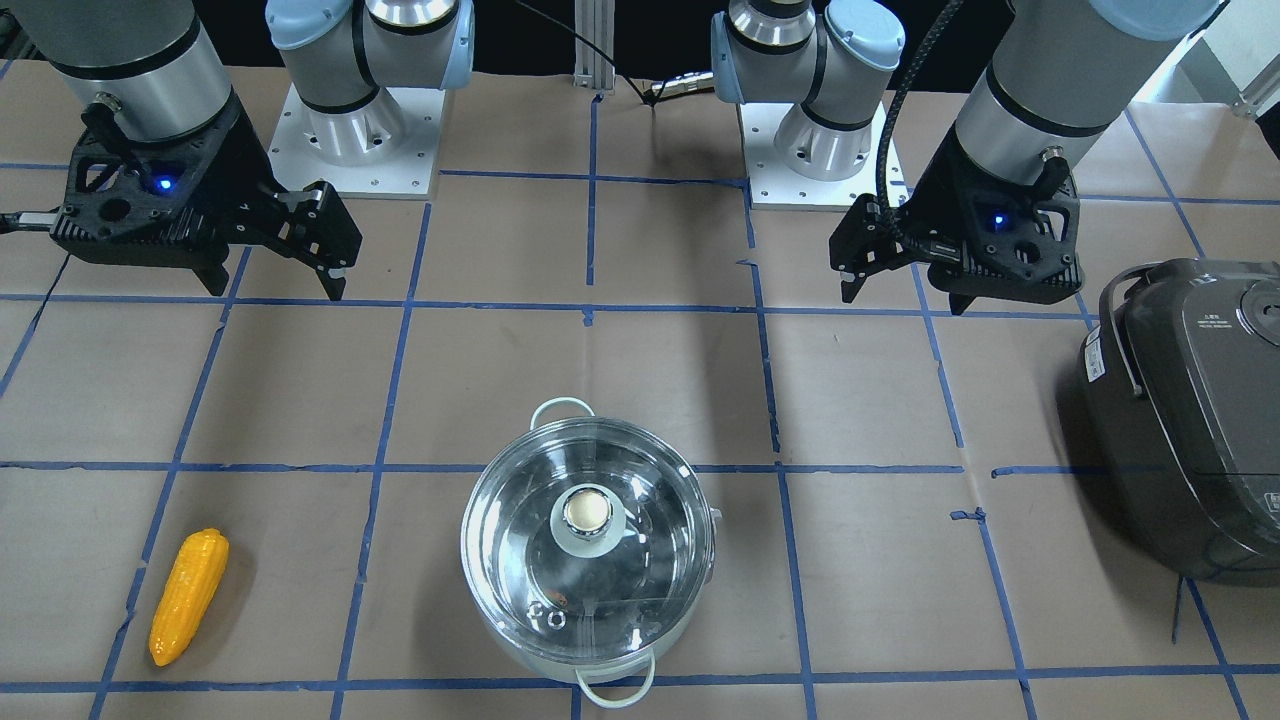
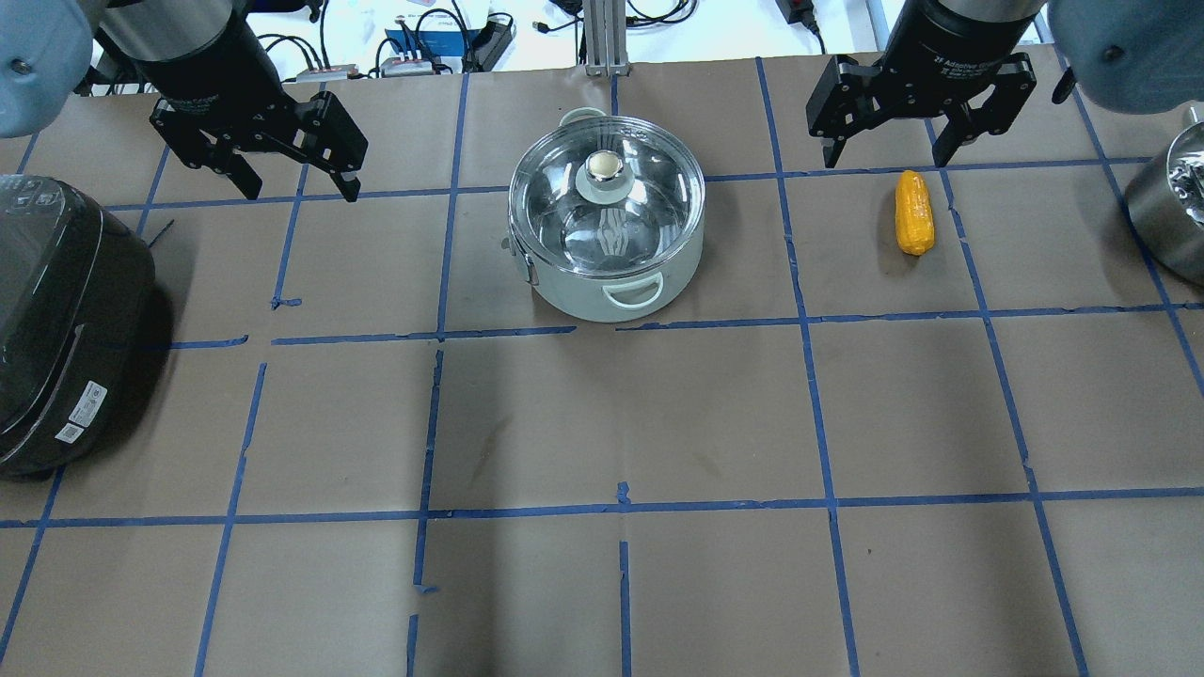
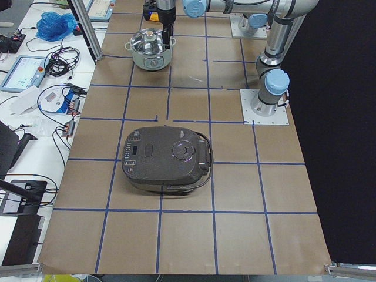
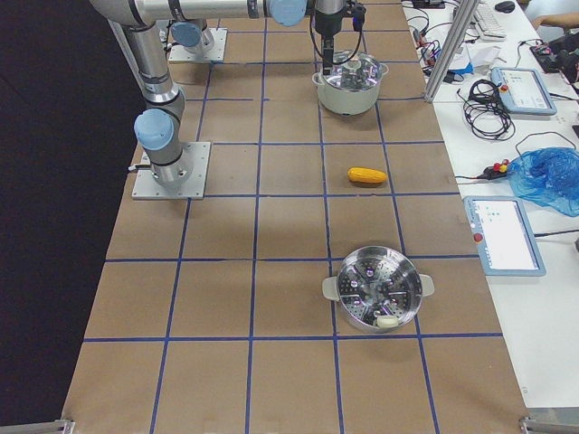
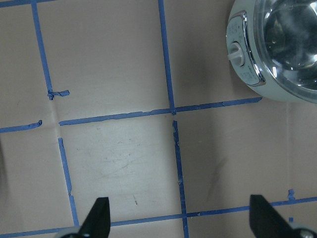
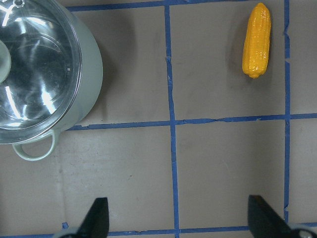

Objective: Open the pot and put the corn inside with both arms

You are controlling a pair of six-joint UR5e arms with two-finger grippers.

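Note:
The steel pot (image 2: 574, 296) stands at the far middle of the table with its glass lid (image 2: 649, 202) on, knob (image 2: 603, 167) up; it also shows in the front view (image 1: 530, 660). The yellow corn (image 2: 914, 212) lies on the paper to the pot's right, also in the front view (image 1: 188, 596) and the right wrist view (image 6: 257, 40). My left gripper (image 2: 303, 195) is open and empty, in the air left of the pot. My right gripper (image 2: 885, 162) is open and empty, high in the air on the corn's near side.
A dark grey rice cooker (image 2: 56, 320) sits at the table's left side. A second steel pot with a steamer insert (image 4: 378, 287) stands at the right end, its edge showing in the overhead view (image 2: 1166, 212). Blue tape lines grid the brown paper.

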